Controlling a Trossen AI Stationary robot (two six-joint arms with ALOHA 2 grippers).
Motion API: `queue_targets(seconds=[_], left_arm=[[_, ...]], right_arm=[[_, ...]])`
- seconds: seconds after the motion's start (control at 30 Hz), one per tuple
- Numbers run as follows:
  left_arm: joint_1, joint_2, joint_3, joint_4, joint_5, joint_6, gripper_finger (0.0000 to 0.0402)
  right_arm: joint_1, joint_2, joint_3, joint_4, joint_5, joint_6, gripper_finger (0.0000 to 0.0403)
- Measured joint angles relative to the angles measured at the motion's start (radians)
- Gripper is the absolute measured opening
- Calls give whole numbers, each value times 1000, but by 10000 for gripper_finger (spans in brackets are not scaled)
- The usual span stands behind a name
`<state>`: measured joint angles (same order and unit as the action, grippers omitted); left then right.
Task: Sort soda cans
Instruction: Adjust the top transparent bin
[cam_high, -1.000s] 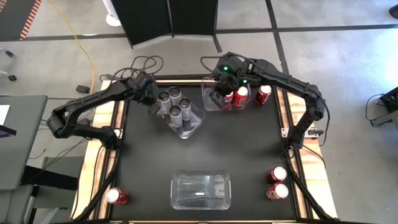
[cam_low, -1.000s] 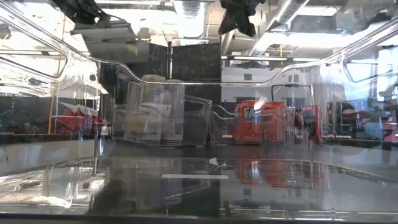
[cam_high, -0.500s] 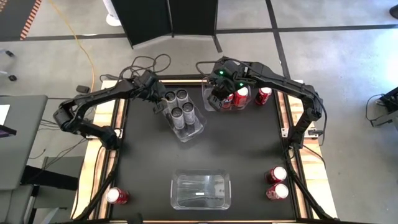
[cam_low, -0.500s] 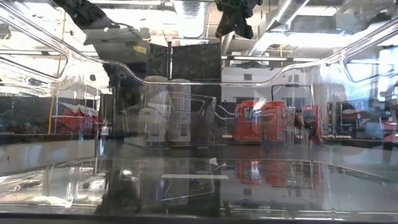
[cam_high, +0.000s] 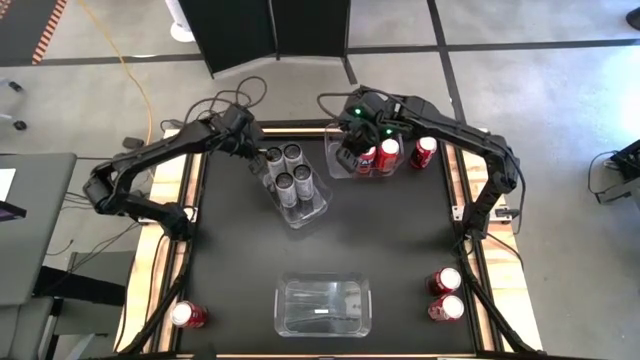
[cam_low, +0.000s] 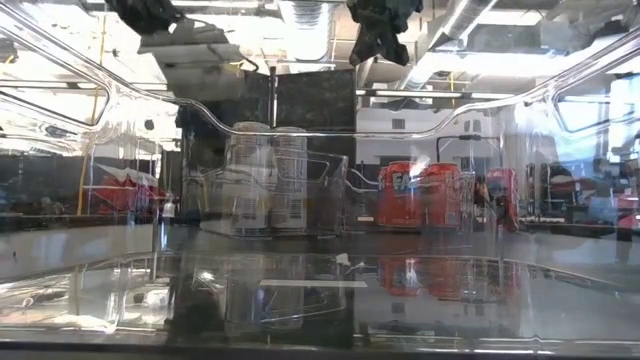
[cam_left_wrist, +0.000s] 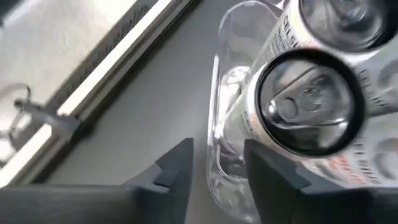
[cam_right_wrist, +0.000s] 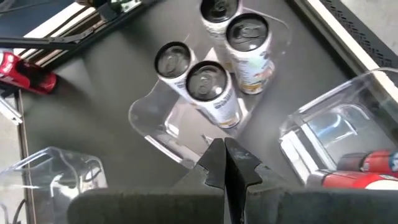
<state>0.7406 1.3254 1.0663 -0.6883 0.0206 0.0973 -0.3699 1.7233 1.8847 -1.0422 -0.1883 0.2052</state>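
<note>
Left gripper (cam_high: 247, 150) at the far corner of the clear bin (cam_high: 311, 208), fingers parted, holding nothing. Four silver cans (cam_high: 284, 169) upright inside it (packed together). Right gripper (cam_high: 347, 158) over the red cans' bin (cam_high: 334, 166), fingers closed, empty. Loose red cans (cam_high: 446, 293) near right.

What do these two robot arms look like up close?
Both arms are dark, slim and jointed, with black cables looping off them at the table's far edge. The right arm shows small green lights near its wrist. Each end effector has two dark, flat, angular fingers: left end effector, right end effector.
</note>
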Motion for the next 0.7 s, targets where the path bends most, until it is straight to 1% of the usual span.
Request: queue_targets(seconds=[0.1, 0.17, 0.27, 0.37, 0.43, 0.53, 0.63, 0.7], left_arm=[[-7, -7, 59, -128, 29, -58, 160], [-27, -37, 64, -178, 33, -71, 165], [-66, -112, 45, -185, 35, -134, 166], [-118, -191, 15, -189, 27, -248, 166], [-172, -246, -10, -183, 25, -329, 166], [-268, -301, -60, -173, -21, -442, 167], [-381, -329, -131, -131, -114, -523, 167], [-447, -332, -182, -93, -155, -581, 167]], right_arm=[[-14, 0, 0, -42, 0, -35, 15], [-24, 0, 0, -80, 0, -78, 15], [-33, 0, 0, -142, 0, -140, 15], [-42, 0, 0, -192, -1, -180, 15], [-44, -2, -12, -212, -16, -203, 14], [-44, -4, -83, -200, -67, -212, 8], [-35, -3, -195, -172, -144, -214, 3], [-20, -3, -266, -128, -151, -214, 3]])
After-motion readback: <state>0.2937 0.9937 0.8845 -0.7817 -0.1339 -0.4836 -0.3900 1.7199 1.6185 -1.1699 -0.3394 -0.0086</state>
